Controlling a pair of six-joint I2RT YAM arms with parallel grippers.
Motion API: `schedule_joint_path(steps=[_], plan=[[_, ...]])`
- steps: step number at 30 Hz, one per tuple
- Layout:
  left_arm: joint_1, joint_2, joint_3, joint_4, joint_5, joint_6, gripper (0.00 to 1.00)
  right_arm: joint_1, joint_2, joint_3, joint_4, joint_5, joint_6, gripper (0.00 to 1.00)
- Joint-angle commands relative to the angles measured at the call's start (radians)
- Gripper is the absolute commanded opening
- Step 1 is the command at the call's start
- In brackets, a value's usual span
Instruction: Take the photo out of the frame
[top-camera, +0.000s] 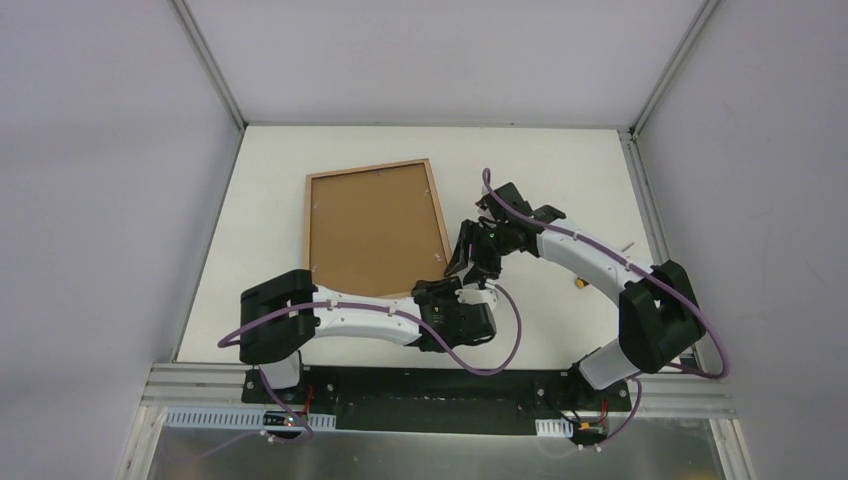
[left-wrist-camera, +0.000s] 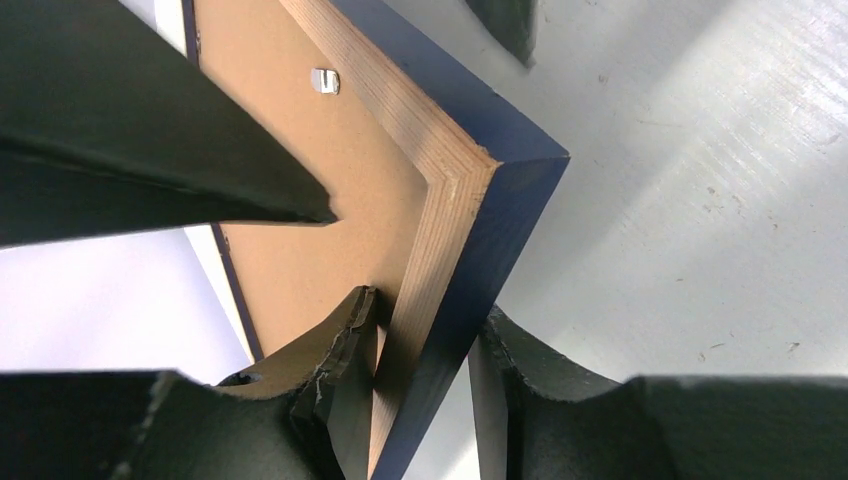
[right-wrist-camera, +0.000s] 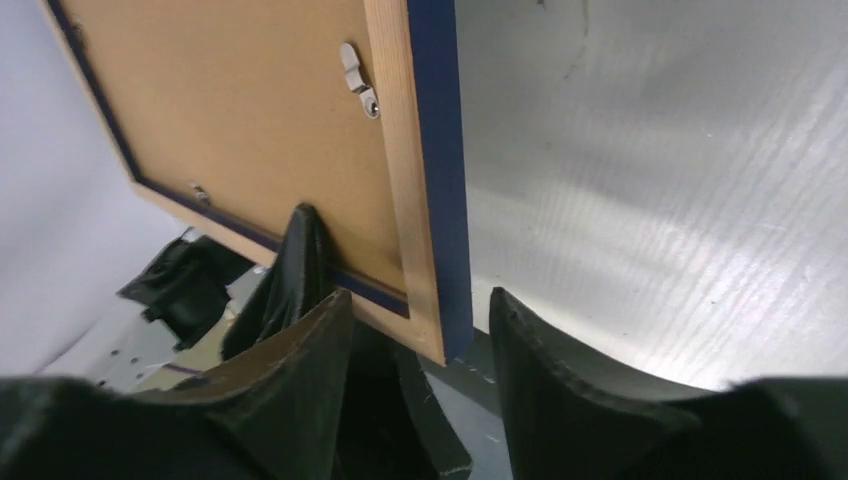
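On the white worktop (top-camera: 560, 180), left of centre, the frame (top-camera: 368, 168) was seen lying with its back turned upward, a light wood rim enclosing the brown backing board (top-camera: 375, 230). Its outer sides were shown in dark navy in both wrist views. A small metal turn clip (right-wrist-camera: 360, 82) was fixed on the board just inside the long right-hand rim.

Both arms were brought together at the frame's near right corner. The left gripper (top-camera: 445, 290) was set astride the rim just beside that corner, with one finger (left-wrist-camera: 345, 335) pressed against the inner wood edge and the other against the navy outer side, so that the rim was pinched. The right gripper (top-camera: 468, 262) was placed over the adjoining long side. Its fingers were spread, and a narrow gap was left between the outer finger (right-wrist-camera: 545, 370) and the navy side.

A small yellow object (top-camera: 581, 285) was seen on the worktop, well apart, beside the right arm.
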Motion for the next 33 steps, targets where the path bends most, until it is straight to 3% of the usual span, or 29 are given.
schedule_joint_path(steps=[1, 3, 7, 11, 15, 18, 24, 28, 33], plan=[[0.006, -0.063, 0.023, 0.015, -0.035, -0.041, 0.14, -0.074, -0.025, 0.053, 0.000, -0.178, 0.093, 0.67], [0.005, -0.074, 0.025, 0.015, -0.031, -0.042, 0.12, -0.118, -0.037, 0.065, 0.004, -0.200, 0.115, 0.81], [0.003, -0.090, 0.025, 0.015, -0.016, -0.041, 0.11, -0.211, 0.016, 0.086, 0.037, -0.253, 0.181, 0.98], [0.003, -0.098, 0.034, 0.015, 0.002, -0.042, 0.11, -0.230, 0.141, 0.111, 0.101, -0.320, 0.225, 0.99], [0.003, -0.106, 0.039, 0.015, 0.019, -0.042, 0.11, -0.214, 0.205, 0.039, 0.393, -0.396, 0.385, 0.99], [0.003, -0.109, 0.039, 0.015, 0.024, -0.042, 0.11, -0.171, 0.247, 0.052, 0.450, -0.401, 0.404, 0.99], [0.003, -0.122, 0.043, 0.015, 0.042, -0.081, 0.12, -0.149, 0.327, -0.005, 0.774, -0.475, 0.574, 0.88], [0.003, -0.130, 0.045, 0.015, 0.057, -0.092, 0.12, -0.149, 0.366, 0.002, 0.894, -0.511, 0.626, 0.78], [0.003, -0.136, 0.044, 0.015, 0.071, -0.111, 0.16, -0.149, 0.403, -0.004, 1.065, -0.552, 0.729, 0.47]])
